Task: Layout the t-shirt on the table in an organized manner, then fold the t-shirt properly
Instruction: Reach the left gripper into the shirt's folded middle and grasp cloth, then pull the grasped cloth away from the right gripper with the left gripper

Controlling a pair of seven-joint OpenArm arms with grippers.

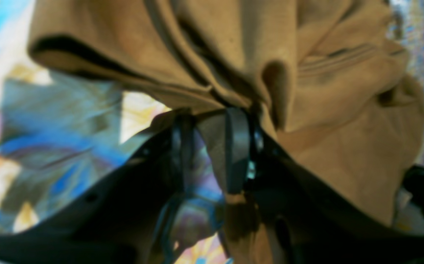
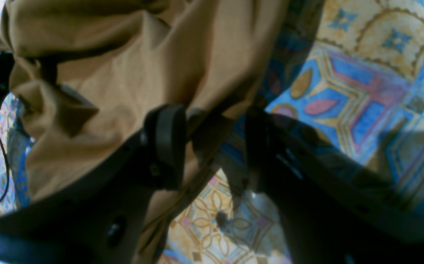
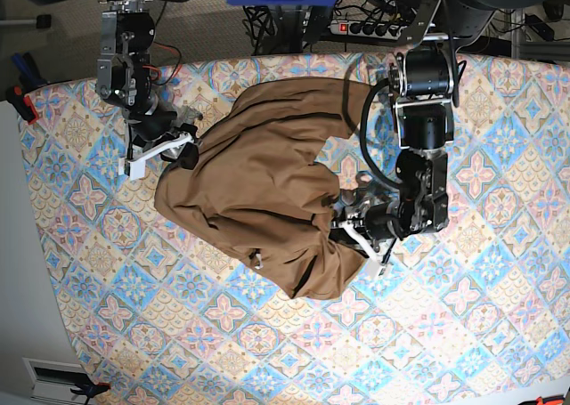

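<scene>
We are still at the start; the t-shirt (image 3: 258, 200) lies bunched and wrinkled in the middle of the bench (image 3: 499, 316), not flat, and no fold is made. Our left gripper (image 1: 215, 146) pinches a fold of cloth; our right gripper (image 2: 212, 146) is empty, part open near the cloth's edge. Spreading and folding are left.

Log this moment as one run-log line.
phase: spreading | t-shirt: bunched on table | left tool: gripping shirt fabric | right tool: empty, part open
</scene>
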